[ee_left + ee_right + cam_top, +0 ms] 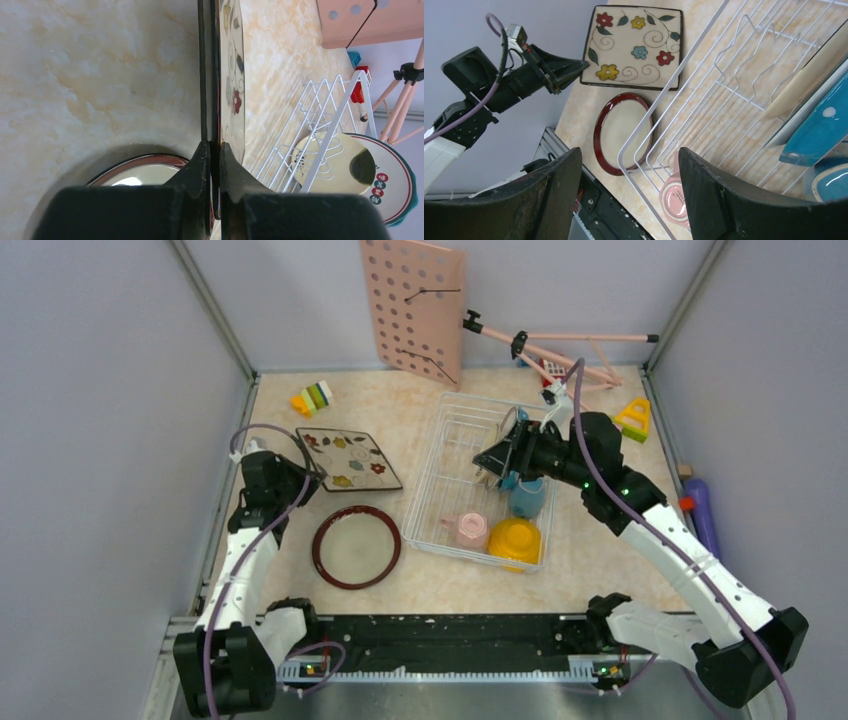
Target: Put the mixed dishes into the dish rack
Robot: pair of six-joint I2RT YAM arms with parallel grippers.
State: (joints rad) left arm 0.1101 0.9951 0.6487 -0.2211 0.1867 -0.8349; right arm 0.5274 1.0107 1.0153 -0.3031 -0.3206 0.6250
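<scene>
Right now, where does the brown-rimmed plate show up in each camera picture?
Top view: brown-rimmed plate lower left of centre.
Left wrist: brown-rimmed plate bottom left, half hidden behind the gripper.
Right wrist: brown-rimmed plate centre, just outside the rack's corner.
Shared landmark: the floral plate beside it.

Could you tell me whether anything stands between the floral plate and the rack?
Nothing visible lies on the table between the floral plate and the rack. The brown-rimmed plate lies aside, toward the near edge. The right gripper hangs open over the rack's middle and might crowd the way in.
</scene>
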